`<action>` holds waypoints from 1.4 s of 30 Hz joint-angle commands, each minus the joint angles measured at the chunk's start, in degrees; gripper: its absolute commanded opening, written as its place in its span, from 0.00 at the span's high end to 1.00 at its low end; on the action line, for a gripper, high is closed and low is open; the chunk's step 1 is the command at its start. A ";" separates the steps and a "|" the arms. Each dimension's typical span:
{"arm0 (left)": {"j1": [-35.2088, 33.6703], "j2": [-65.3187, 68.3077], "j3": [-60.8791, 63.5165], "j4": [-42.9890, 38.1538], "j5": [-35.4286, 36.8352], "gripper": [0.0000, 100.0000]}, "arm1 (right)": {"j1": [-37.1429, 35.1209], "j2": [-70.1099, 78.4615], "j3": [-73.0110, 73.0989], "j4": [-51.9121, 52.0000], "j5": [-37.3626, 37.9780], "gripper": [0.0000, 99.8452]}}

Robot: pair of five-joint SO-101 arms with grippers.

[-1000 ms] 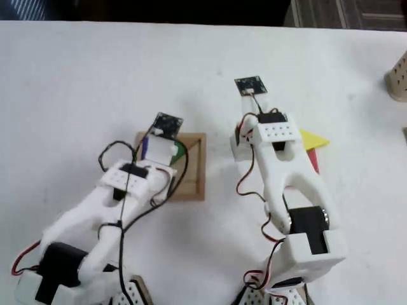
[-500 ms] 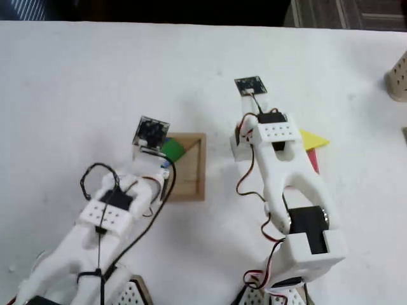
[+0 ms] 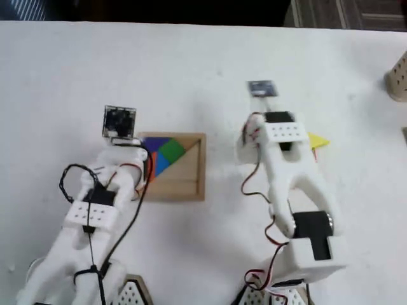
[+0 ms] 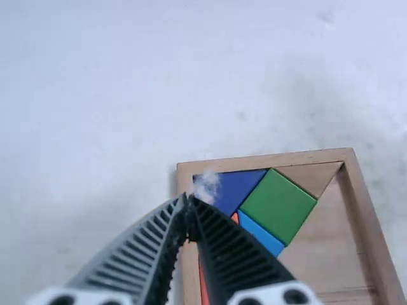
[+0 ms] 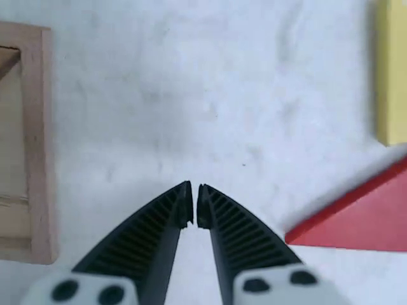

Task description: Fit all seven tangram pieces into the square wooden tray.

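Arm bases sit at the near edge of the white table (image 3: 191, 63). The left arm (image 3: 89, 210) leans away and a little right, and the right arm (image 3: 289, 184) stretches almost straight toward the far side.

Just right of the left arm's wrist lies the square wooden tray (image 3: 202, 171), left of the table's middle. Its near part and right side are bare wood. A light blue piece (image 4: 261, 234) lies in the left half with an orange-red sliver (image 4: 234, 218) against it. Beyond them a green square (image 4: 278, 204) sits turned on its corner, touching the light blue piece. A dark blue triangle (image 4: 232, 187) fills the far left corner and touches the green square. A triangular wood-brown piece sits in the far right corner.

The left gripper (image 4: 189, 204) is clenched with nothing between its fingers. Its tip is over the tray's left rim, beside the dark blue triangle; whether it touches the wood cannot be told.

The right gripper (image 5: 194, 203) is also pressed together and empty. It is above bare table, between the tray's right rim on its left and two loose pieces on its right. Of these, the red piece (image 5: 359, 216) is nearer, and the yellow piece (image 3: 318, 141) lies just beyond it, both well apart from the tray.

At the far right edge of the table stands a tan object with holes (image 3: 397, 79)
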 commanded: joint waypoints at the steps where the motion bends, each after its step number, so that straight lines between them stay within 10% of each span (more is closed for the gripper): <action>1: -2.42 -1.63 -1.49 -1.76 -0.18 0.98 | 6.64 -7.78 -1.49 2.33 -1.41 0.98; 23: -8.13 20.70 -15.74 0.44 0.00 0.98 | 37.23 2.59 6.51 -13.58 -0.62 0.98; 42: -8.48 20.97 -15.74 0.44 0.00 0.98 | 23.08 1.01 7.12 -6.46 10.46 0.98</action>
